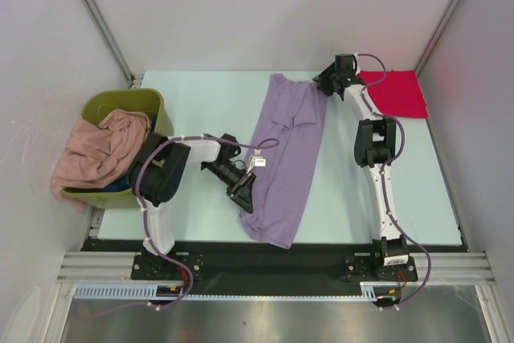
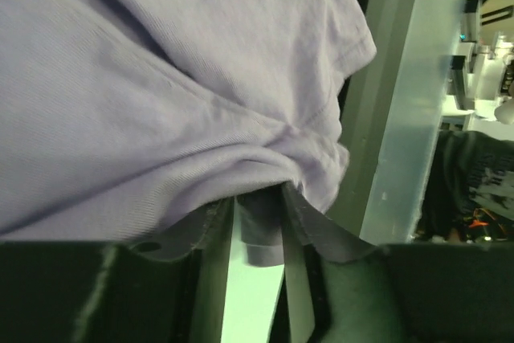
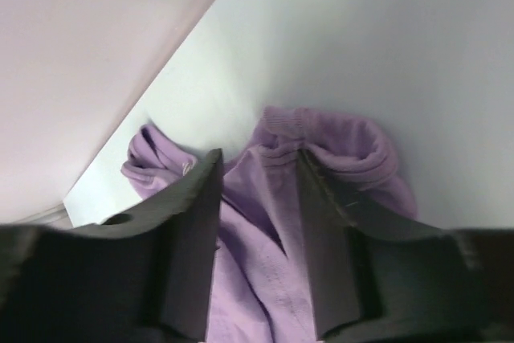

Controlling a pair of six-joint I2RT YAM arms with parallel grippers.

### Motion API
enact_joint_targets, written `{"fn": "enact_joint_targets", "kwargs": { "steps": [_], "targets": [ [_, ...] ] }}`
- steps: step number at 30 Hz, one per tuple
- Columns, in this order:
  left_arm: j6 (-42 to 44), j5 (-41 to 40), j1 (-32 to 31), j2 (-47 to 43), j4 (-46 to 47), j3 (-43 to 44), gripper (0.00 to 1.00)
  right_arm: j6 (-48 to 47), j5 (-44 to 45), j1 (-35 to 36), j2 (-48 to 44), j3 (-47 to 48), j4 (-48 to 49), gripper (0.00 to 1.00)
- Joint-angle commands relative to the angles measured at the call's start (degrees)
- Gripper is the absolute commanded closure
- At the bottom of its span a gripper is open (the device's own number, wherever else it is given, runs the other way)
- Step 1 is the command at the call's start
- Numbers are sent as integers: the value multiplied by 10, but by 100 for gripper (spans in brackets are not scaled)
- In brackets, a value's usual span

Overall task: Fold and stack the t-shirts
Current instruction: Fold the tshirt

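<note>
The lavender-purple t-shirt (image 1: 287, 154) lies as a long strip down the middle of the table. My left gripper (image 1: 244, 193) is at its left edge near the front, partly open around a bunched fold of the lavender shirt (image 2: 261, 226) whose cloth drapes over both fingertips. At the strip's far right corner my right gripper (image 1: 324, 83) stands open, its fingers (image 3: 325, 222) straddling the lavender cloth (image 3: 265, 230) beside the collar. The bright red t-shirt (image 1: 394, 92) lies folded at the back right. The salmon-pink t-shirt (image 1: 103, 152) is heaped in the bin, with a bit of the dark blue one (image 1: 120, 188) under it.
The olive-green bin (image 1: 136, 104) stands at the table's left edge, next to the left arm's elbow. White walls close in the back and both sides. The black front rail (image 1: 265, 259) runs just beyond the shirt's near end.
</note>
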Motion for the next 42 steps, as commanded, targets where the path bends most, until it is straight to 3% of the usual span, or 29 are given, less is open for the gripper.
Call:
{"fn": "enact_joint_targets", "kwargs": {
  "steps": [1,5,10,14,21,26,33,36,37,40,42],
  "targets": [
    [44,31,9,-18,-61,-14,62,-24,-4,-3,-55,9,12,50],
    [77,24,40,-56,-86,0,55,-81,19,-11,-131,-16,11,40],
    [101,-28,62,-117,-78,15,54,-121,45,-24,-210,-108,-10,41],
    [207,-94,63,-171,-105,-5,53,-104,41,-43,-248,-193,-21,49],
    [376,-281,45,-269,-27,-75,60,-64,1,-51,-230,-276,6,57],
    [504,-302,11,-303,-17,-113,52,-32,-25,-56,-179,-269,15,59],
    [554,-316,-42,-361,28,-182,48,-2,-47,-55,-125,-243,36,59],
    [571,-314,-52,-399,57,-220,47,10,-55,-53,-96,-219,45,68],
    [575,-315,-54,-407,75,-228,47,21,-62,-53,-85,-212,50,79],
    [546,-334,-65,-423,134,-253,46,41,-98,-54,-42,-161,75,100],
    [525,-362,-69,-428,195,-267,47,46,-108,-53,-11,-109,80,100]
  ]
}}
